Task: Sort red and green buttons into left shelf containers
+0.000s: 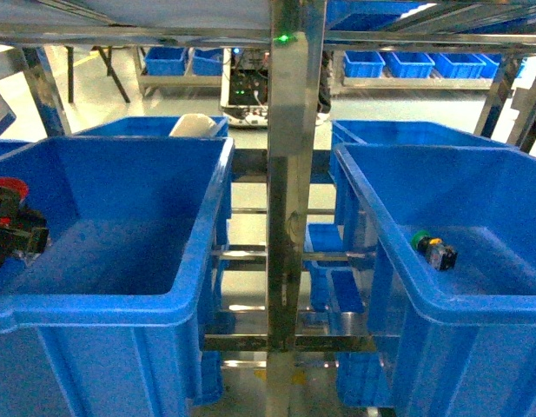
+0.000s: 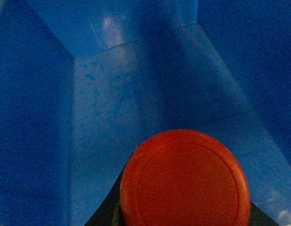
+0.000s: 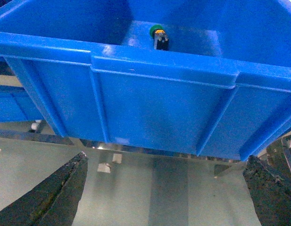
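Note:
The red button shows at the far left edge of the head view, held by my left gripper, which is shut on its dark body. It hangs over the left side of the big blue left shelf container. In the left wrist view the red cap fills the bottom centre, with the container's bare blue floor below it. The green button lies on its side in the right blue bin. My right gripper is open and empty, low in front of that bin's wall, with the green button seen over the rim.
A steel shelf post stands between the two front bins. More blue bins sit behind, one at the back left with a white object in it, one at the back right. Grey floor lies below the right gripper.

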Available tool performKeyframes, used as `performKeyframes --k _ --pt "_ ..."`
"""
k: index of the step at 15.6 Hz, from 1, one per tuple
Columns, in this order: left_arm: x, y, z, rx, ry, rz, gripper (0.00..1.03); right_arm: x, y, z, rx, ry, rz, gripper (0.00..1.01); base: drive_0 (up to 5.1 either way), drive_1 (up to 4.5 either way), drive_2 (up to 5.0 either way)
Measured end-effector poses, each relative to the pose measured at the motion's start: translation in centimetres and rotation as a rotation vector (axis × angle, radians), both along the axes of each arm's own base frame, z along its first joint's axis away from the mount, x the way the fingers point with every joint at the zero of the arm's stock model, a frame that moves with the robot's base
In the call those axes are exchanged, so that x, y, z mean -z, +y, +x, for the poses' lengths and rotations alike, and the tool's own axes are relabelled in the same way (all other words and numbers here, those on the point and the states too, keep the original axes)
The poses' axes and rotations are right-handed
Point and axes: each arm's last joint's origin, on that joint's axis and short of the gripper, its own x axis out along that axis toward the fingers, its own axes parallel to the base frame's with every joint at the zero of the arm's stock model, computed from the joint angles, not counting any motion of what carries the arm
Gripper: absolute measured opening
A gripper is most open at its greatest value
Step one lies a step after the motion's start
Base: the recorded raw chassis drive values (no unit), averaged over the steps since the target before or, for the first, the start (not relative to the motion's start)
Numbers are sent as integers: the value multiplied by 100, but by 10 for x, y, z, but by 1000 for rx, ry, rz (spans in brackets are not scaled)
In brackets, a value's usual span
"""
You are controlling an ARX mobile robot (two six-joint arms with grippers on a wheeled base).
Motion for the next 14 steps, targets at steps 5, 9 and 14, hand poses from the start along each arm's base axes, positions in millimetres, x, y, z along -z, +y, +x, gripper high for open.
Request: performKeyframes --k 5,9,14 --pt "27 31 24 -40 148 46 25 0 0 0 -1 0 -2 98 0 0 0" --pt "34 60 42 -48 244 0 25 0 0 0 -1 0 -2 98 0 0 0" --pt "25 32 62 42 246 -21 25 0 0 0 -1 0 -2 98 0 0 0"
